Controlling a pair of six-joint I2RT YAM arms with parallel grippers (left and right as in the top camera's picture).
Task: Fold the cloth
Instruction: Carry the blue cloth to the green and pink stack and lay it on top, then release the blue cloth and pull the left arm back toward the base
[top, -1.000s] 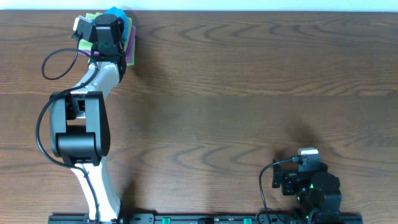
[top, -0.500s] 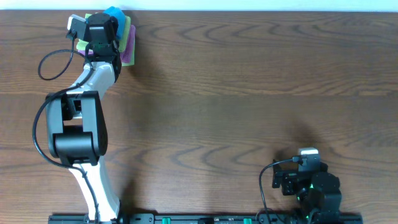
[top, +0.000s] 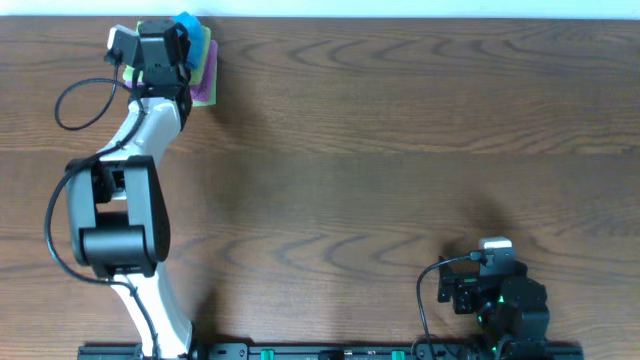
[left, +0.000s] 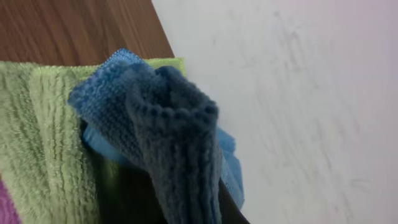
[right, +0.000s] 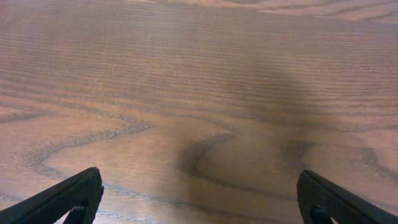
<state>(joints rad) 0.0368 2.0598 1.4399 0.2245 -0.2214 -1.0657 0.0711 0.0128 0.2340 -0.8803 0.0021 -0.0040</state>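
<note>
The sky-blue cloth (top: 187, 22) lies bunched on a small pile at the table's far left corner. In the left wrist view a pinched ridge of the cloth (left: 177, 134) rises between my jaws, so my left gripper (left: 186, 211) is shut on it. From overhead, the left gripper (top: 172, 35) sits right over the pile and hides most of the cloth. My right gripper (right: 199, 199) stands wide open over bare wood near the front right, and overhead the right gripper (top: 495, 248) is far from the pile.
Under the blue cloth lie a light green cloth (left: 43, 124) and a purple cloth (top: 207, 85). The pile sits at the table's back edge (left: 163, 37), with a pale surface (left: 298, 93) beyond it.
My left wrist has shifted a little left and toward the back edge, and its jaws have finished closing on the blue cloth. The right arm has stayed still.
</note>
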